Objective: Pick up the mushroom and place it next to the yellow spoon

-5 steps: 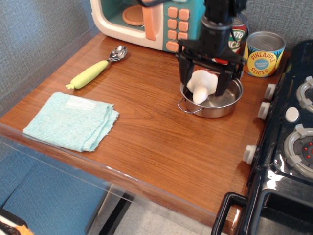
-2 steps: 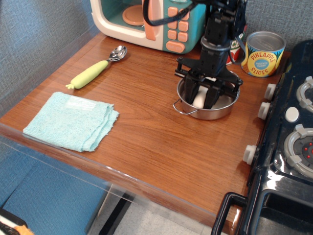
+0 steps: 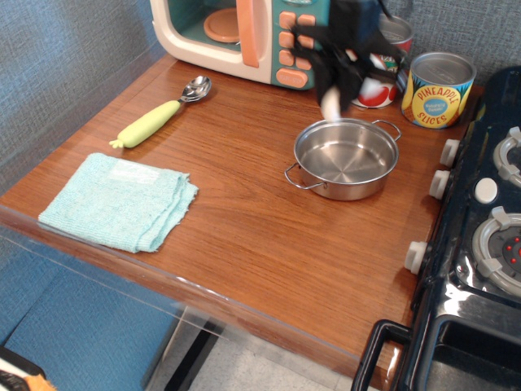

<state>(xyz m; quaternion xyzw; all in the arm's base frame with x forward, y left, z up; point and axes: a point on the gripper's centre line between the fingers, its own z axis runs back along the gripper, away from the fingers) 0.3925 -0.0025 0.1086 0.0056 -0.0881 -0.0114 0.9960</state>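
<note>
The gripper [image 3: 338, 77] has gone up to the top middle of the picture, holding the white mushroom [image 3: 330, 103], so the steel pot [image 3: 346, 159] is empty now and the yellow spoon [image 3: 160, 114] waits at upper left.

Wood counter [image 3: 244, 220] w/ grey-blue textured walls [image 3: 57, 57], black stove [image 3: 480, 244] right
</note>
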